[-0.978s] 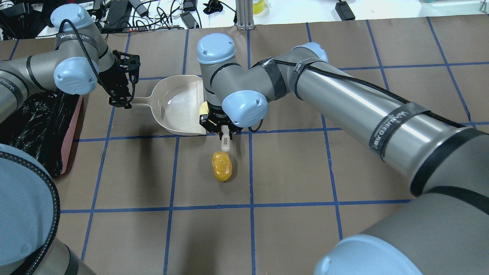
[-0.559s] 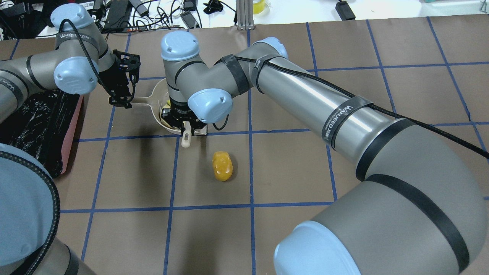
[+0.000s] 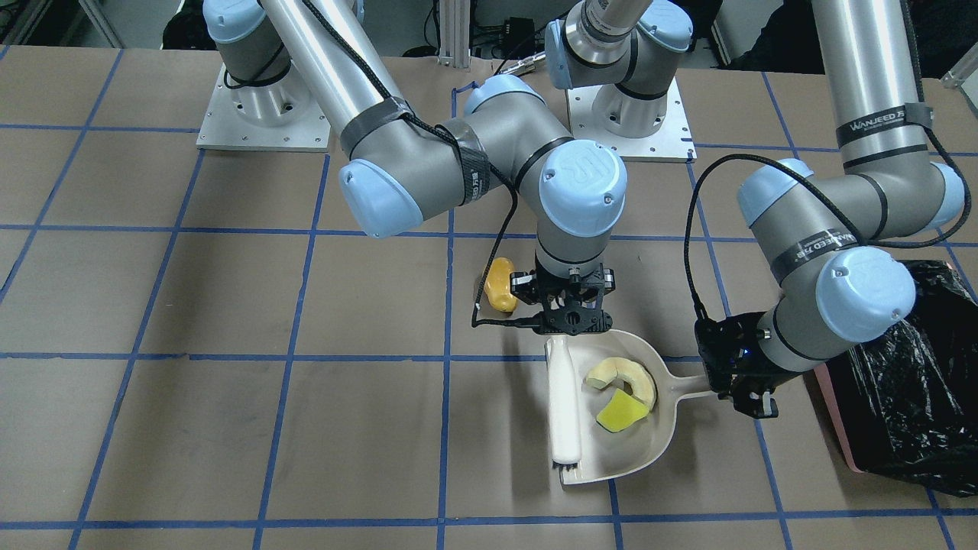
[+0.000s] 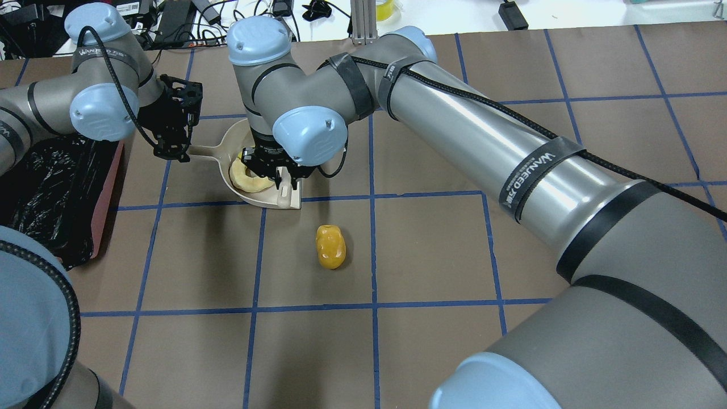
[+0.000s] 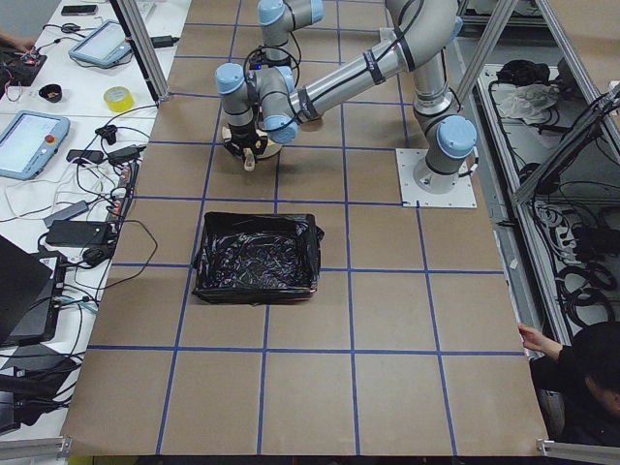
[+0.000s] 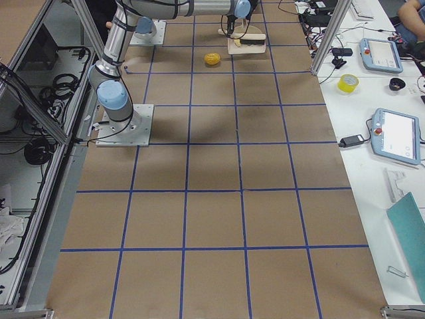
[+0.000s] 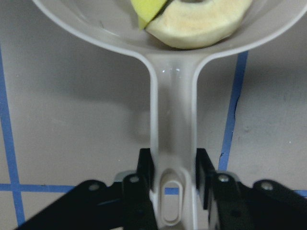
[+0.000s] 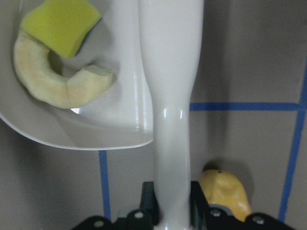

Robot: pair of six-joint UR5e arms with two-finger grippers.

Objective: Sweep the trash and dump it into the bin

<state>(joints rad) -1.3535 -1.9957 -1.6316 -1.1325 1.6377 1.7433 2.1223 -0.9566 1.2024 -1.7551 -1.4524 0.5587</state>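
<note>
The beige dustpan (image 3: 611,454) is held above the table, and my left gripper (image 3: 745,389) is shut on its handle (image 7: 172,120). The pale ring segment (image 3: 626,376) and the yellow-green wedge (image 3: 620,412) lie inside the pan. My right gripper (image 3: 569,321) is shut on a white brush (image 3: 564,405), which lies across the pan's mouth. The glossy yellow-brown lump (image 4: 331,247) sits on the table outside the pan, just behind the right gripper. The pink bin with its black bag (image 3: 901,405) stands beyond the left gripper.
The table is brown paper with a blue tape grid. The bin (image 5: 257,257) stands on the robot's left side of the table. Cables and devices lie along the far edge (image 4: 227,17).
My right arm swept the brush left into the dustpan's mouth, and the ring segment now lies in the pan. The yellow-brown lump has stayed put. My left gripper shifted slightly.
</note>
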